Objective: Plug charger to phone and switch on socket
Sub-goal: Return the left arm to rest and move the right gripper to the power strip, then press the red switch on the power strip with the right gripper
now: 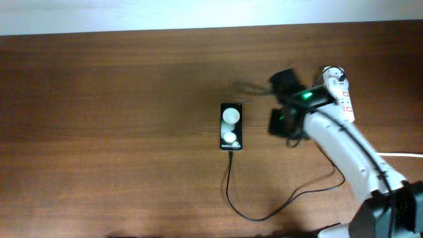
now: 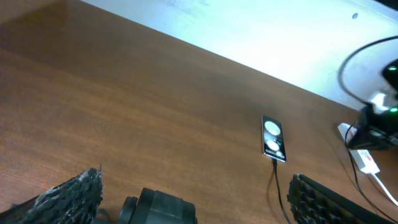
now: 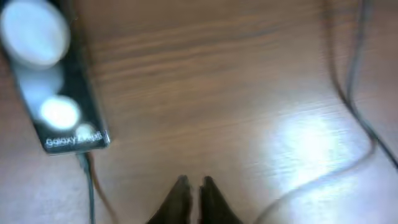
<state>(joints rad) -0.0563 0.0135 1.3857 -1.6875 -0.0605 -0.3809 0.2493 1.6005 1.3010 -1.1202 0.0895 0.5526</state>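
Observation:
The black phone lies face up at mid-table, with two white circles on it. It also shows in the left wrist view and the right wrist view. The thin black charger cable is plugged into the phone's near end and loops right toward the white socket, which is partly hidden under my right arm. The plug head is hidden. My right gripper is shut and empty above bare table, right of the phone. My left gripper is open and empty, well short of the phone.
A thick white cord runs off the right edge. The socket and right arm sit at the far right in the left wrist view. A pale wall borders the table's far edge.

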